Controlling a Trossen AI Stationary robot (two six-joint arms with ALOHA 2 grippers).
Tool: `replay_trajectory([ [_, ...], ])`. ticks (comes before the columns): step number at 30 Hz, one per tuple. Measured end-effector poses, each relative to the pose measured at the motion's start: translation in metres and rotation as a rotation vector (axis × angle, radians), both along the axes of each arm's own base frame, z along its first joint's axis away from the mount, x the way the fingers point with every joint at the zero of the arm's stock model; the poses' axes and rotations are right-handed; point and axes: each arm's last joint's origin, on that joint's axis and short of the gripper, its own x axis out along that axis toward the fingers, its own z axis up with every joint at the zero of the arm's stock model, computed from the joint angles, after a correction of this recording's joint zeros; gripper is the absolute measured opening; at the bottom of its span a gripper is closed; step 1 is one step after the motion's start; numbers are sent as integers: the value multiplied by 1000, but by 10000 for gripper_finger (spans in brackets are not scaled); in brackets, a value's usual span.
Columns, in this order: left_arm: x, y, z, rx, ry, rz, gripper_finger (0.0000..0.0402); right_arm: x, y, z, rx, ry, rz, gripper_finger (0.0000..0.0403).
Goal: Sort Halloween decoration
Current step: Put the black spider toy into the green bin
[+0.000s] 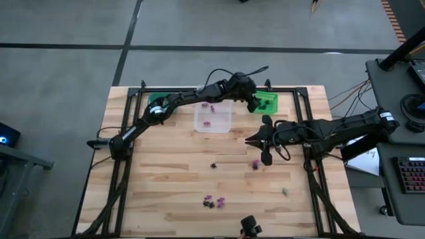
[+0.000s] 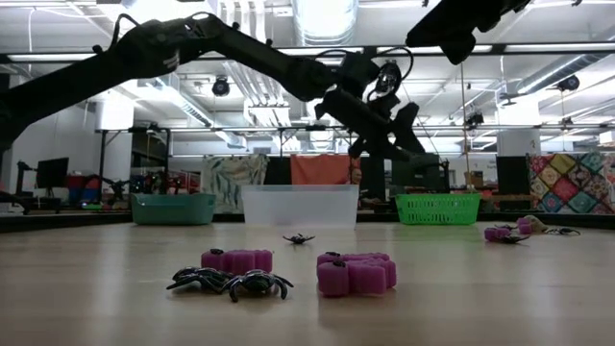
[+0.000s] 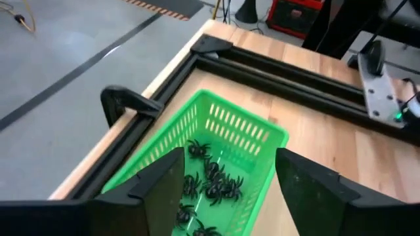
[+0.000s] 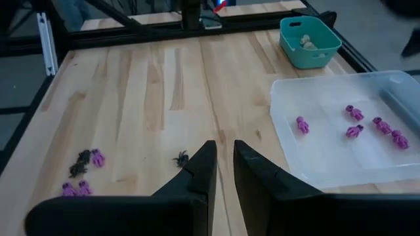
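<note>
Spiders fill the green bin [image 3: 216,164]: through the left wrist camera I count a cluster of black spiders [image 3: 213,183] lying on its floor, and my left hand [image 3: 230,190] hangs right above it with its fingers spread wide and nothing between them. From overhead that left hand [image 1: 253,101] sits at the far edge of the tabletop [image 1: 166,179], over the green bin [image 1: 267,101]. Beside it stands the clear bin [image 1: 213,117] with purple trinkets [image 4: 354,121] inside, and past that the teal bin [image 4: 310,40] with pale beige pieces [image 4: 306,40]. My right hand [image 1: 249,141] waits over the middle of the tabletop, fingers nearly pressed together, holding nothing. Loose on the wood I see one black spider [image 4: 181,158] near the centre, and purple and black pieces [image 1: 214,201] grouped toward the near edge.
</note>
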Motion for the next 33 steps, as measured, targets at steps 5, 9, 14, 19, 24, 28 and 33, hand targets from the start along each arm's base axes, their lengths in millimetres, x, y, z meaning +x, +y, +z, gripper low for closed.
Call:
replay_trajectory([
  [5,-7,-3,27,7,75,-20,224,0,0,0,43,0,-17,43],
  [9,-18,-10,55,51,86,-48,224,0,3,0,137,5,21,43],
  [14,-43,-20,107,88,69,-61,224,-1,13,-2,225,29,83,43],
  [19,-64,-37,138,99,110,-91,224,-4,25,-2,262,38,118,43],
  [24,-85,-53,158,79,162,-112,223,-3,30,-3,265,45,121,43],
  [28,-101,-73,162,40,196,-122,223,-1,30,-6,259,60,114,43],
  [33,-133,-109,170,52,162,-134,223,1,31,-12,253,92,110,43],
])
